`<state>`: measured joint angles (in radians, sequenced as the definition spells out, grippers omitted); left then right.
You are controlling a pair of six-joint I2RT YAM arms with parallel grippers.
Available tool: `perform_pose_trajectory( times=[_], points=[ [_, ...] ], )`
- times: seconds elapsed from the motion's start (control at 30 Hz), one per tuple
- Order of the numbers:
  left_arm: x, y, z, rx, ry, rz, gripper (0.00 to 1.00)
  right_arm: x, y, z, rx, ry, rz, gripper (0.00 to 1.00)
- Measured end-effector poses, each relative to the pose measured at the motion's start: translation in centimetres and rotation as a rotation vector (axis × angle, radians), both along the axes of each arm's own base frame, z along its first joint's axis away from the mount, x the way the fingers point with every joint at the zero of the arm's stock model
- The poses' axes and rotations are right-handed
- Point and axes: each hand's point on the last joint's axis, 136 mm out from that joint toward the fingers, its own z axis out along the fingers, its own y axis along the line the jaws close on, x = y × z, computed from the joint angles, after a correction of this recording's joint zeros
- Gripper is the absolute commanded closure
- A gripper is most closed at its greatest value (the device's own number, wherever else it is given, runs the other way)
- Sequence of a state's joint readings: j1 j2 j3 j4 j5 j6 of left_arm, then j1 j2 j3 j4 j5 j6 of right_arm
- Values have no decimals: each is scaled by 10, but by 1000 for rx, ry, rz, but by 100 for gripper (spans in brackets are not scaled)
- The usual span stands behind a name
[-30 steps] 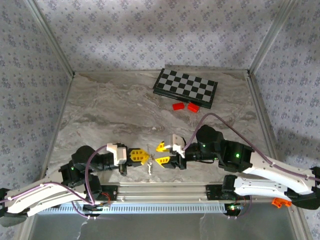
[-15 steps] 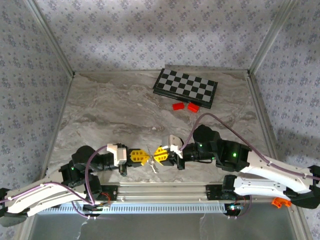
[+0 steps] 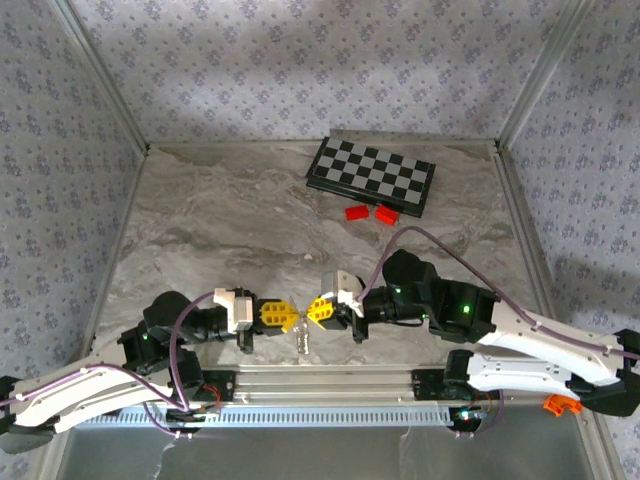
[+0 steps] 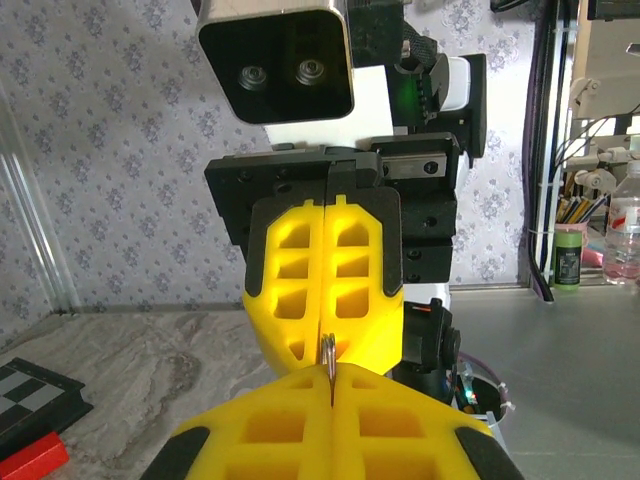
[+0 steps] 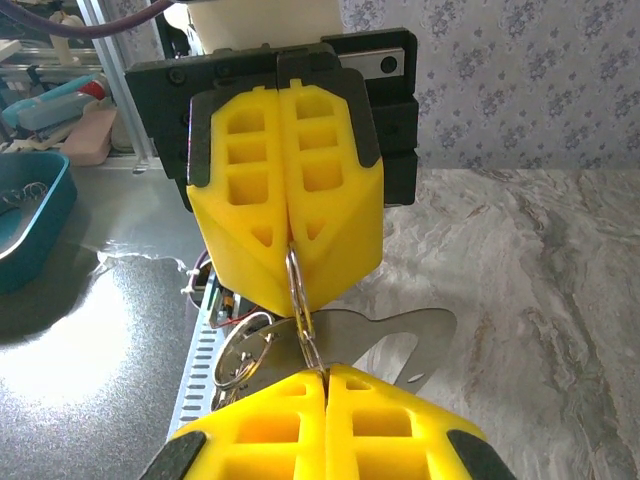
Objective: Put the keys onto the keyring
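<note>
A steel keyring is stretched between the two yellow grippers, which meet tip to tip high over the table's near edge. My left gripper is shut on one side of the ring. My right gripper is shut on the other side. In the right wrist view a flat metal tag and a smaller ring with keys hang from the keyring, below the left gripper's fingers. From above, the keys dangle just under the touching fingertips.
A folded chessboard lies at the back right with two red blocks in front of it. Off the table's near edge stands a blue tray. The metal rail runs just below the grippers.
My right gripper, open one second ago, has shut on the keyring. The left arm has held still.
</note>
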<state>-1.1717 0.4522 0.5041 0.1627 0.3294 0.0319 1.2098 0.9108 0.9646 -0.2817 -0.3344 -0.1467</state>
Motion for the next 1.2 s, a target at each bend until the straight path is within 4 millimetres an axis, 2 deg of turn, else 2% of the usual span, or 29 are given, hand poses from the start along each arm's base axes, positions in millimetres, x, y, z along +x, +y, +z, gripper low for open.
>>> perform_pose_trajectory(
  times=[0.73,1.0,1.2],
  points=[
    [-6,-4,-5,-3,0,-47,100,-8,9,-13,-39,22,47,100],
    [-6,-3,2,-30,-11,-45,100,-11,-5,6,23,-10,39,72],
    [-7,-3,5,-45,-3,-48,100,-13,-12,18,64,-24,36,69]
  ],
)
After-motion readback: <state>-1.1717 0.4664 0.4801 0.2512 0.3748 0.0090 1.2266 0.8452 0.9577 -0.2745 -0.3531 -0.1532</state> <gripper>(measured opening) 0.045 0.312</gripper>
